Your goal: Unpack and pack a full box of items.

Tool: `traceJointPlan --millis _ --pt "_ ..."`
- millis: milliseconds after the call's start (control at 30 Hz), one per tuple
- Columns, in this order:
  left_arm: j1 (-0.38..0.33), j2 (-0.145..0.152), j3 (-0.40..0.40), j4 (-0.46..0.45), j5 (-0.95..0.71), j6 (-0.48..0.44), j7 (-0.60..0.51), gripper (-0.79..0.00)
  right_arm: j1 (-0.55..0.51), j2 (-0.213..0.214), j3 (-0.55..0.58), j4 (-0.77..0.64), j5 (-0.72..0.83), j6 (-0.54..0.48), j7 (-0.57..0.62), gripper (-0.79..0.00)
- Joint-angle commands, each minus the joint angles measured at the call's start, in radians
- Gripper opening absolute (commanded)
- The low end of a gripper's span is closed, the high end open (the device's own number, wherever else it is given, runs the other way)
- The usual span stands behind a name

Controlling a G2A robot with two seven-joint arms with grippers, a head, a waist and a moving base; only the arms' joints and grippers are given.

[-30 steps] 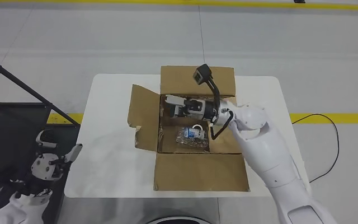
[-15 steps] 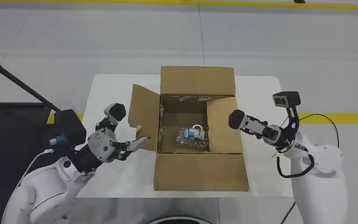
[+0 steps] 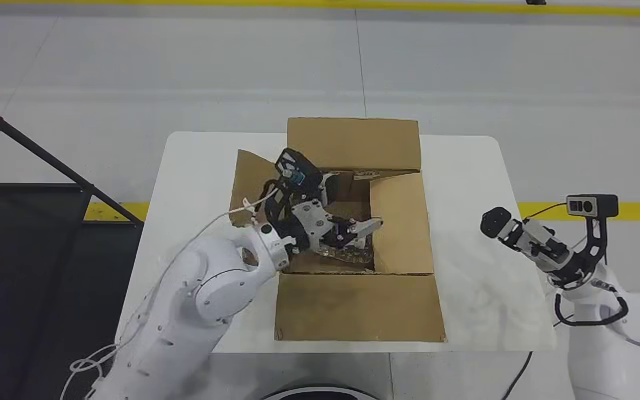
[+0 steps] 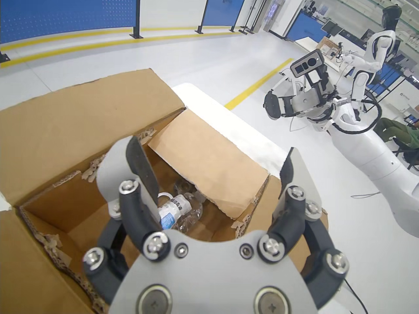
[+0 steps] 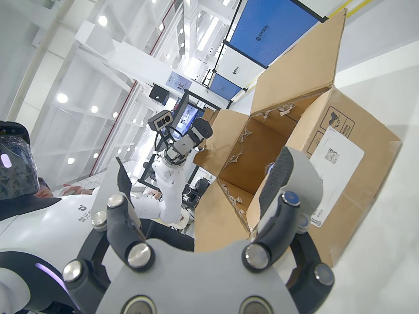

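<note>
A: Where's the box [image 3: 360, 308]?
B: Centre of the table [image 3: 190, 200], flaps open, with a plastic bottle [image 4: 176, 209] lying inside.
A: And the left end effector [image 4: 212, 153]?
B: Over the opening, fingers spread apart, empty.
A: The right end effector [image 5: 203, 161]?
B: At the box's 3 o'clock, clear of it. It's spread and empty too.

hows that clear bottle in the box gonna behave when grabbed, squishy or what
The clear bottle looks empty, so probably light. Its walls look crumpled, so it may give under the open left gripper rather than stay stiff. Lying on its side on the box floor, it could roll if nudged.
</note>
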Motion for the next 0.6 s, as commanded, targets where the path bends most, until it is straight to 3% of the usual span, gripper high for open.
traceJointPlan --millis 0,167,300,567 --pt "0.002 0.000 -0.002 -0.002 0.001 -0.003 0.001 0.000 0.000 0.000 0.000 -0.001 0.000 0.000 0.000 0.000" --pt "0.002 0.000 -0.002 -0.002 0.001 -0.003 0.001 0.000 0.000 0.000 0.000 -0.001 0.000 0.000 0.000 0.000" --pt "0.031 -0.005 0.020 0.040 -0.110 -0.008 0.008 0.000 0.000 0.000 0.000 -0.001 0.000 0.000 0.000 0.000" --pt "-0.082 -0.045 0.140 0.180 -0.348 0.078 -0.033 0.000 0.000 0.000 0.000 -0.001 0.000 0.000 0.000 0.000"
